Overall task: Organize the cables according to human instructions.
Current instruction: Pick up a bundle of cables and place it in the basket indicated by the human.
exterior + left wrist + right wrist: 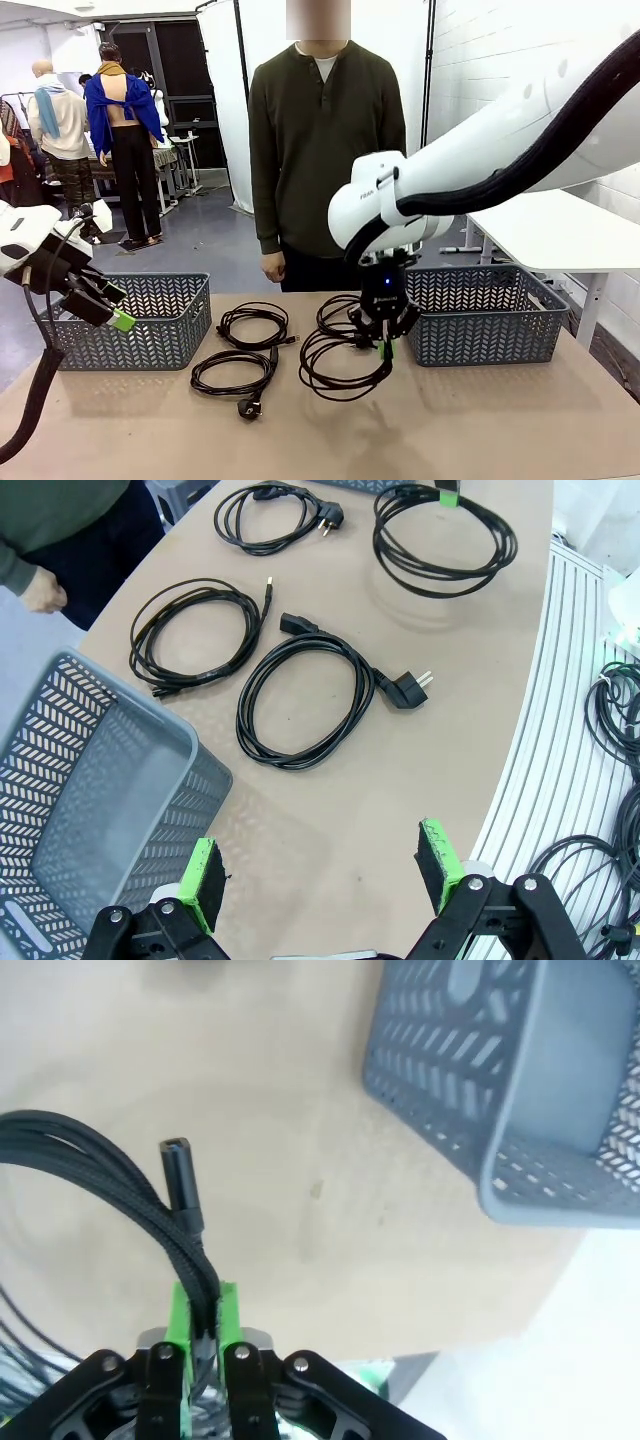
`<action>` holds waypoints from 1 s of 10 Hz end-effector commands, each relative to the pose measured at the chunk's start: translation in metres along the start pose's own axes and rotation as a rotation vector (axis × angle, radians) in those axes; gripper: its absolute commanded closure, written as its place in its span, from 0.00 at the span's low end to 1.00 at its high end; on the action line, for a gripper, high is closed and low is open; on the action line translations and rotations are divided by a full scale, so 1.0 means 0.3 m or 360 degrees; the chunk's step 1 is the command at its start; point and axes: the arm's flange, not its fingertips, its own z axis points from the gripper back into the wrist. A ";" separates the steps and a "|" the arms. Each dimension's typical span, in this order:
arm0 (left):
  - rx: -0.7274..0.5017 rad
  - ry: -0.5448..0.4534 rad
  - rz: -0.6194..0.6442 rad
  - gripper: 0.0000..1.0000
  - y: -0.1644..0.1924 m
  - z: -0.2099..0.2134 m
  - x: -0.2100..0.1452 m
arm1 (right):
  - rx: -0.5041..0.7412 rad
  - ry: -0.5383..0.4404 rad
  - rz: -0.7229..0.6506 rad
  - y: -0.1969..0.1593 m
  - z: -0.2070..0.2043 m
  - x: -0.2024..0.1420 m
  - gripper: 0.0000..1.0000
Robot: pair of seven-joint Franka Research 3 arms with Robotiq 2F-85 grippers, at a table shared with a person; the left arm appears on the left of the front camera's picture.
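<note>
Several black cables lie coiled on the brown table. One coil [252, 322] lies mid-left, and another [232, 372] with a plug lies in front of it. A third coil [335, 312] sits behind my right gripper [383, 345]. That gripper is shut on a fourth coil [340, 370], which hangs from it just above the table. In the right wrist view the green pads [180, 1310] pinch the bundled strands [150, 1200]. My left gripper [115, 305] hovers open by the left basket [165, 320], with nothing between its fingers [205, 880]. In its view, the table coils [305, 700] [195, 635] [270, 515] lie ahead, with the held coil [440, 540] beyond.
A second grey basket [480, 315] stands at the right, close to my right gripper, and shows in the right wrist view as the basket [520, 1090]. A person in a dark green top stands at the far edge, one hand [272, 265] hanging down. The table front is bare.
</note>
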 end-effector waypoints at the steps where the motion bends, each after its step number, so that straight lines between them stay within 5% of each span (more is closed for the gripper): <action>1: -0.0026 -0.0024 -0.0018 0.00 0.011 -0.003 -0.006 | 0.0017 0.0027 0.0162 -0.047 0.100 -0.011 1.00; 6: -0.0026 -0.0024 -0.0018 0.00 0.011 -0.003 -0.006 | -0.0184 -0.0154 0.0837 -0.177 0.313 -0.022 1.00; 10: -0.0026 -0.0024 -0.0018 0.00 0.011 -0.003 -0.006 | -0.0285 -0.0081 0.1119 -0.231 0.384 0.025 1.00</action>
